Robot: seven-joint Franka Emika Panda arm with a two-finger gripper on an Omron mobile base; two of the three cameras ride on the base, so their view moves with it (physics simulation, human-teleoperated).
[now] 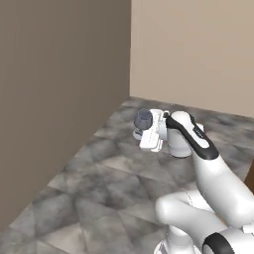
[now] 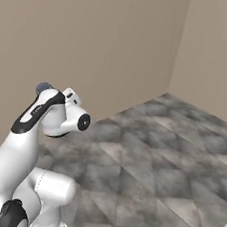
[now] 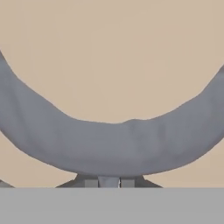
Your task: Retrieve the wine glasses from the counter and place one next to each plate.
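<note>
Gripper point(image 1: 140, 126) pinches one wine glass point(image 1: 143, 118) by its thin stem, bowl up against the hand cam, carried over grey tiled floor point(image 1: 99, 198) near beige walls. Judged approx. mid-carry: w/ no plates or counter around, placing still left.

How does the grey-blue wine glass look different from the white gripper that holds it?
The grey-blue stemmed wine glass is dark in colour; the two-finger gripper has a white body. The glass has a rounded bowl; the gripper's body is blocky. They share one thing: both are above the grey stone floor, with the gripper shut on the glass's stem.
</note>
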